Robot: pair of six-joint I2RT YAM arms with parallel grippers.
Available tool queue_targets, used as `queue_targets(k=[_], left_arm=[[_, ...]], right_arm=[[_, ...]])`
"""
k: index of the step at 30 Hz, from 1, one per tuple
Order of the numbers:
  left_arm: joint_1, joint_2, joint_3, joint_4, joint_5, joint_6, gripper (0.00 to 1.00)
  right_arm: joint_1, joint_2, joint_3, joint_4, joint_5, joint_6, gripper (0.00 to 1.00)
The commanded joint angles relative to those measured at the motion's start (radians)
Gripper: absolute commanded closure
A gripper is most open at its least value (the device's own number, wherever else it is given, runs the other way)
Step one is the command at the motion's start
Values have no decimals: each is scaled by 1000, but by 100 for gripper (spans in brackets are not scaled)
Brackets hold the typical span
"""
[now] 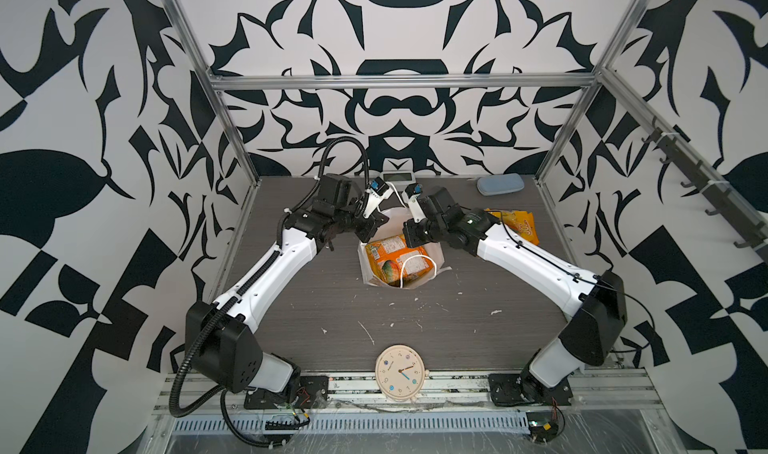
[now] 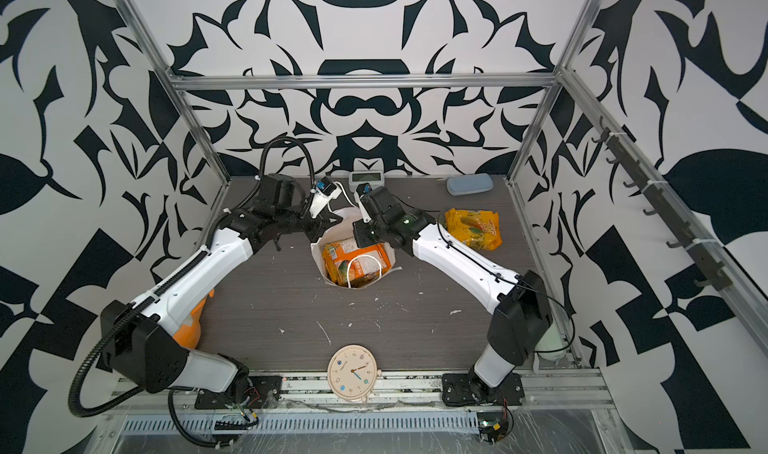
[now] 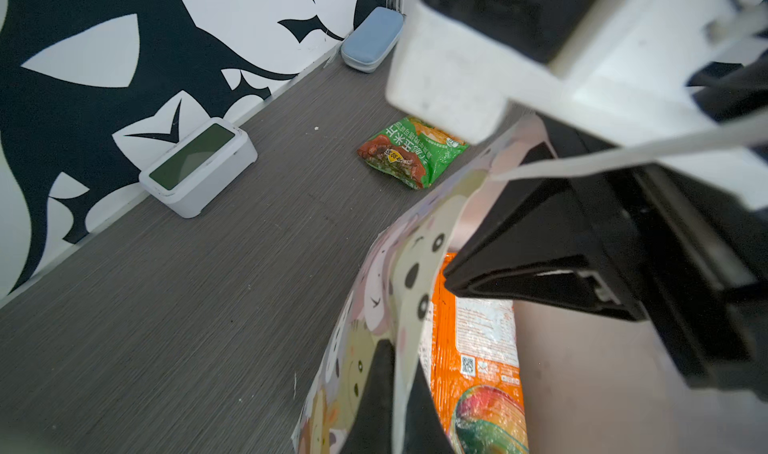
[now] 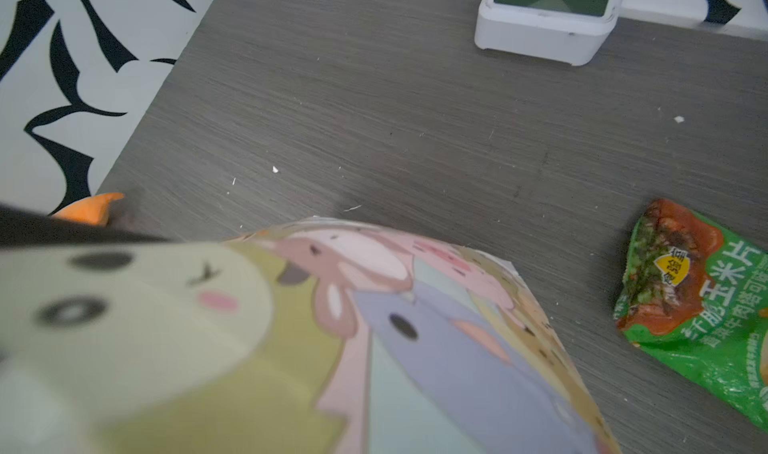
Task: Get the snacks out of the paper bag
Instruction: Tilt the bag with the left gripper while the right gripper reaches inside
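The paper bag stands open in the middle of the table, with orange snacks inside. My left gripper is shut on the bag's far-left rim, one finger on each side of the wall. My right gripper is shut inside the bag's mouth. Its fingertips are at the top edge of an orange packet; a grip does not show. The bag's wall hides the right jaws from my right wrist camera. A yellow-orange packet and a green packet lie on the table.
A white digital clock and a blue case stand against the back wall. A round cream clock lies at the front edge. An orange plush fish lies under the left arm.
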Motion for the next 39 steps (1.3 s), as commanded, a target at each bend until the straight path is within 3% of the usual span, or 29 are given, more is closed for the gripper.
queue_targets(k=[1,10,15,18,24,30,35,39], left_arm=[[2,-34,-6,83,-47,-28,100],[81,0,42,96,-161,-31,100],[136,28,91,97,-184,-27,100],[134,28,124,73,-162,-23,100],[75,-16,90,29,-139,-39,100],[31,-44,-4,57,-135,-69,100],[13,-19,-20,66,-124,-102,100],[11,-6,-18,85,-109,-110,100]], right_arm=[[0,62,80,72,80,5,92],[-13,308,396,82,123,-115,93],[-52,416,624,17,41,-124,94],[-52,385,634,14,-2,-125,93],[-52,212,461,8,-129,-90,79],[-55,-3,215,85,-134,-59,69],[-58,-119,69,122,-178,-26,67],[-55,-148,-45,177,-215,78,70]])
